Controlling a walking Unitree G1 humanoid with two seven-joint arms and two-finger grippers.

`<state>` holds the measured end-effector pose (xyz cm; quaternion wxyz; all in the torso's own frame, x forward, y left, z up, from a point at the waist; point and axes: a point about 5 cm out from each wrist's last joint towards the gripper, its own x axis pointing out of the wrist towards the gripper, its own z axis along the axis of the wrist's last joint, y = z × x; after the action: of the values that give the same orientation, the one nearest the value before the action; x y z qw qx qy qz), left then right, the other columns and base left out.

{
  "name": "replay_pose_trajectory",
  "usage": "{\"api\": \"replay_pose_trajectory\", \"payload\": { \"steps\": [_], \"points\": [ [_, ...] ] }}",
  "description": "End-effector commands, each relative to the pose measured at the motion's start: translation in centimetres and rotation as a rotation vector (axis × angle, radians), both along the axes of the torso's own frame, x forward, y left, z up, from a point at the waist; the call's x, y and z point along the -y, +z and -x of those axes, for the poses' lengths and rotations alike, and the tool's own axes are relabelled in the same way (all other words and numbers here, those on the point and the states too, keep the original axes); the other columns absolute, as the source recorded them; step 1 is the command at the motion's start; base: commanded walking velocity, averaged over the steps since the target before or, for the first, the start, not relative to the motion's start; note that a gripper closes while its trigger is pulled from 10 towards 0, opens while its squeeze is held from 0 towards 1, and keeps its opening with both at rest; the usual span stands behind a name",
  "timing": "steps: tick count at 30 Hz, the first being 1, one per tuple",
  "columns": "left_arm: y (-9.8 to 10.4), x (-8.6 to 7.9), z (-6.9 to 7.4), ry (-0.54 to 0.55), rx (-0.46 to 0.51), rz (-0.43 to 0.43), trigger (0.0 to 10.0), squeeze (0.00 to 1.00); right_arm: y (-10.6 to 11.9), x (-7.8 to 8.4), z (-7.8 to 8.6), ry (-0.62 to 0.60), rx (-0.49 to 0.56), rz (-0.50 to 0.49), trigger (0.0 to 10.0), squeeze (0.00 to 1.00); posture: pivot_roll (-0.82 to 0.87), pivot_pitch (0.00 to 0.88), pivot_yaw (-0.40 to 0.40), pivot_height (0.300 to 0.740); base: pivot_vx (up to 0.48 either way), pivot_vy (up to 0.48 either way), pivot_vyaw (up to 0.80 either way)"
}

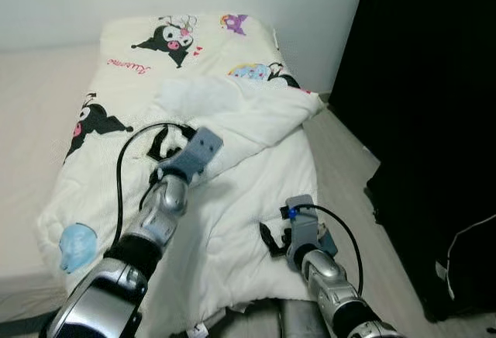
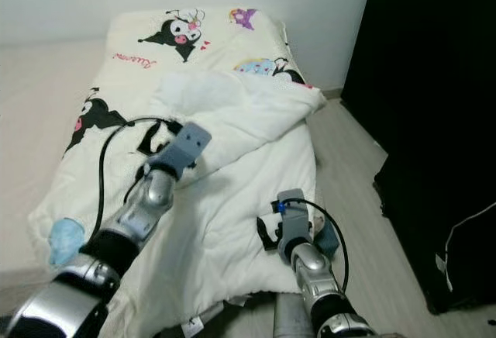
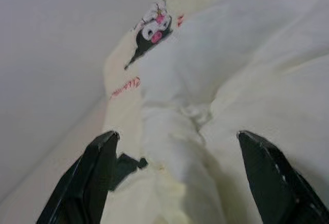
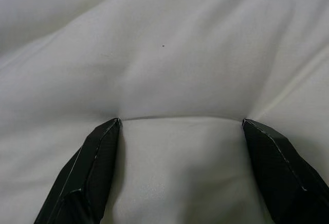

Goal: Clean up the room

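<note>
A cream quilt [image 1: 240, 198] printed with black cartoon figures lies spread over the bed, its upper right part folded back into a white heap [image 1: 232, 109]. My left gripper [image 3: 177, 136] hovers over that fold, open, with a ridge of quilt [image 3: 169, 147] lying between its fingers [image 3: 92, 178]. My right gripper [image 4: 180, 124] is low by the quilt's right edge, open, its fingertips [image 4: 97, 157] pressed against the white fabric. From the head it shows at the quilt's lower right [image 1: 277, 239].
A light blue soft item [image 1: 76, 246] lies at the quilt's near left corner. The beige mattress [image 1: 35, 98] stretches to the left. A black wardrobe or curtain [image 1: 434, 121] stands on the right, with a strip of wooden floor [image 1: 349, 160] between it and the bed.
</note>
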<state>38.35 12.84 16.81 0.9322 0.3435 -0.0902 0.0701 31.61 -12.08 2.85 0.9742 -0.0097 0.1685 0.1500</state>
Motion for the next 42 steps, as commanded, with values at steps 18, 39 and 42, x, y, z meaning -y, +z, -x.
{"api": "replay_pose_trajectory", "payload": {
  "steps": [18,39,42],
  "points": [
    [-5.1,-3.3,0.3,0.134,-0.261,0.058,0.0,0.00,-2.2,0.3,1.7,-0.019,-0.114,-0.008,10.0,0.00,-0.22,0.198,0.002,0.511,0.000,0.000,0.00],
    [-6.4,-8.1,2.7,-0.070,-0.259,-0.105,0.0,0.00,-2.1,0.0,1.6,-0.018,-0.118,-0.022,10.0,0.00,-0.18,0.195,0.003,0.511,0.000,0.000,0.00],
    [-6.5,-8.6,2.9,-0.070,-0.264,-0.125,0.0,0.00,-2.1,0.0,1.6,-0.017,-0.118,-0.024,10.0,0.00,-0.18,0.195,0.003,0.511,0.000,0.000,0.00]
  ]
}}
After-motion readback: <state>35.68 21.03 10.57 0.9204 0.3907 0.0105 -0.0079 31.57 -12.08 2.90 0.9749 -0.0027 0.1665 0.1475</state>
